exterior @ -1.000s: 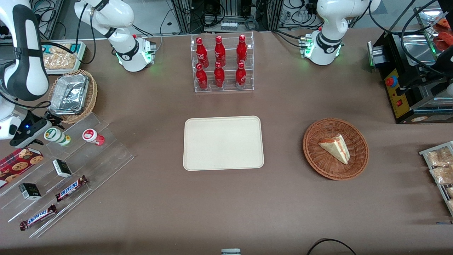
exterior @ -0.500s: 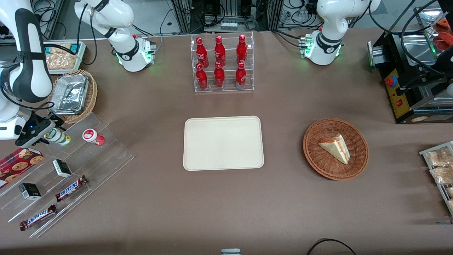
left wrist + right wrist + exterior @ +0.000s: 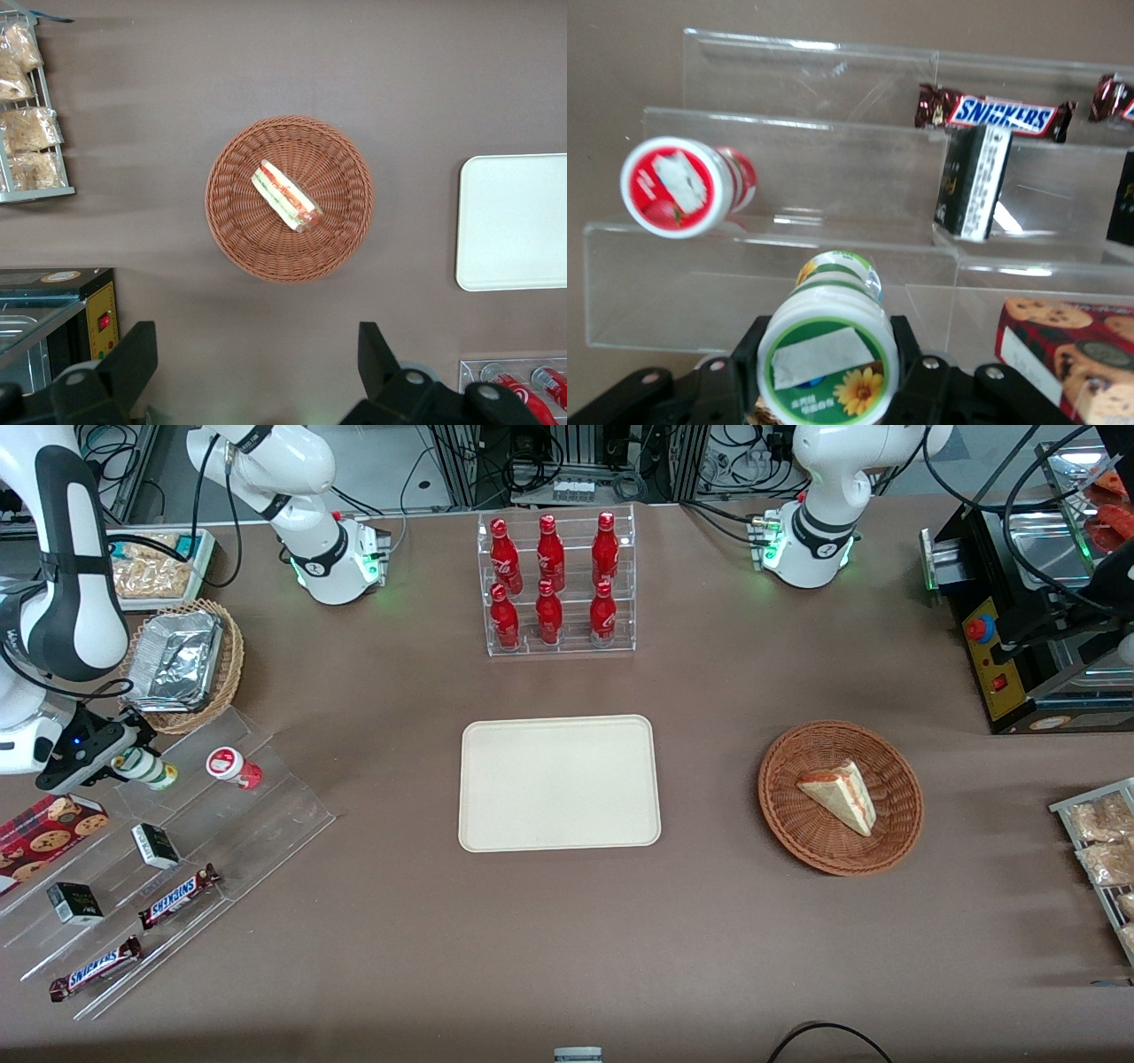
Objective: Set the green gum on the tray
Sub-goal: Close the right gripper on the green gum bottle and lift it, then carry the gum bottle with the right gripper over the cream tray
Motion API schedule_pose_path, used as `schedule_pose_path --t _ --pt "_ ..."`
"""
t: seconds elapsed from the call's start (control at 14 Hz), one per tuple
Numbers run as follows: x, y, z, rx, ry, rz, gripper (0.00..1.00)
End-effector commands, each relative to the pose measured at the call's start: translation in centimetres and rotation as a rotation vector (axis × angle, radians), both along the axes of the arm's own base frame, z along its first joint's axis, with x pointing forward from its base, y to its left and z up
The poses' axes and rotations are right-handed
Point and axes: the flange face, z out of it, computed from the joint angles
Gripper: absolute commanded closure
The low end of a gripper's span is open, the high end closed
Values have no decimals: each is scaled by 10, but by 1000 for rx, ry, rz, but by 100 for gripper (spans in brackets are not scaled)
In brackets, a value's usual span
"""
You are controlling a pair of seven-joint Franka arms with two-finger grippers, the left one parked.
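Observation:
The green gum stands upright on the top step of a clear acrylic stand, toward the working arm's end of the table. My right gripper is at its lid end. In the right wrist view the white lid with its green flower label fills the space between the black fingers, which press against both of its sides. The cream tray lies flat at the table's middle, apart from the stand, with nothing on it.
A red-lidded gum bottle stands near the green one, on the next step down. Lower steps hold small dark boxes and Snickers bars; a cookie pack is on the green gum's step. A foil-lined wicker basket is close by. Cola bottles and a sandwich basket stand elsewhere.
My gripper has come down a little and closed on the green gum's lid end. The bottle still stands on the step.

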Motion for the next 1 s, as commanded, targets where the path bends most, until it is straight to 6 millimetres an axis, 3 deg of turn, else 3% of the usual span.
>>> schedule_pose_path --t 0.0,0.14,0.29,0.71,0.93 --pt "22 27 37 4 15 -22 100" --pt "39 55 58 10 39 -50 100" --pt "52 85 62 13 75 -102 100" --pt "59 218 52 -3 110 -252 100" --pt "58 275 42 0 120 -360 100"
